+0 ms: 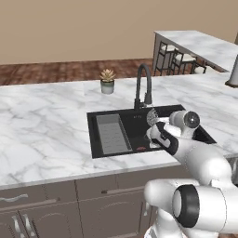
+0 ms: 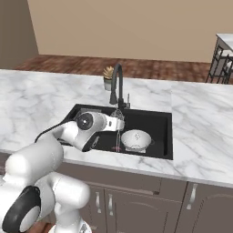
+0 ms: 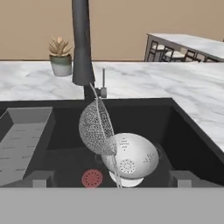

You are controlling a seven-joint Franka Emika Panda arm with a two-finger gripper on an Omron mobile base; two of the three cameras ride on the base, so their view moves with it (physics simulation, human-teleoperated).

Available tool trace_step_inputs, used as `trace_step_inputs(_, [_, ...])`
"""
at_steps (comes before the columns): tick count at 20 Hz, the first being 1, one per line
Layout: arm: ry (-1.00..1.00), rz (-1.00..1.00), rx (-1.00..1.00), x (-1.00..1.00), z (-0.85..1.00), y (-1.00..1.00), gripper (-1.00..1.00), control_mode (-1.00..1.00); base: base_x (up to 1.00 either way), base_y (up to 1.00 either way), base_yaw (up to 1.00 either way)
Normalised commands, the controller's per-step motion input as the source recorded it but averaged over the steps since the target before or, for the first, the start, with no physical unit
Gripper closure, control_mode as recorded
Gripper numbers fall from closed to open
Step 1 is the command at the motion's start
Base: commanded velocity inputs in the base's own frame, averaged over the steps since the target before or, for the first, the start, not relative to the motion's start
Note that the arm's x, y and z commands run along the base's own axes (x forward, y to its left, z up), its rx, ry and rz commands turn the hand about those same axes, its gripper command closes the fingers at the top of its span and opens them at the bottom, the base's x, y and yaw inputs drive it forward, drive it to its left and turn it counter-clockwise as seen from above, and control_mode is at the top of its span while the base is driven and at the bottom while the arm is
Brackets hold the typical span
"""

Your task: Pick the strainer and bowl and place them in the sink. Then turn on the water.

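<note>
The strainer [image 3: 93,128], a small silver mesh dome with a thin wire handle, is tilted on edge over the black sink [image 3: 144,116], just below the faucet [image 3: 81,43]. My gripper [image 3: 109,179] is open over the basin, its fingertips [image 3: 37,179] far apart. The strainer's handle runs down between them and touches neither. From the base views the strainer [image 1: 152,117] [image 2: 117,113] sits right at the end of my hand [image 2: 119,124], inside the sink [image 1: 135,125] [image 2: 154,123]. The bowl is in the sink, and the water is out of view.
The white perforated bowl [image 3: 131,157] [image 2: 135,139] lies on the sink floor beside a red drain [image 3: 92,178]. A grey ribbed tray [image 1: 111,134] fills the basin's left part. A potted plant [image 1: 107,81] stands behind the faucet [image 1: 144,83]. Marble counter [image 1: 42,125] surrounds the sink.
</note>
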Motion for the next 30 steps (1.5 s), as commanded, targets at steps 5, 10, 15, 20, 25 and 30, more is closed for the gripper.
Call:
trace_step_inputs(5, [0.13, -0.06, 0.00, -0.19, 0.88, 0.00, -1.00, -1.00, 0.00, 0.00, 0.00])
trace_step_inputs(10, [0.15, -0.01, 0.00, -0.39, 0.66, 0.00, -1.00, -1.00, 0.00, 0.00, 0.00])
trace_step_inputs(15, [0.11, 0.00, 0.00, -0.54, 0.47, 0.08, -1.00, -1.00, 0.00, 0.00, 0.00])
trace_step_inputs(20, [0.09, 0.00, 0.00, -0.60, 0.35, 0.24, -1.00, -1.00, 0.00, 0.00, 0.00])
trace_step_inputs(25, [0.00, 0.00, 0.00, -0.68, 0.03, 0.40, -1.00, -1.00, 0.00, 0.00, 0.00])
trace_step_inputs(30, [0.00, 0.01, 0.01, -0.61, 0.00, 0.20, -1.00, -1.00, 0.00, 0.00, 0.00])
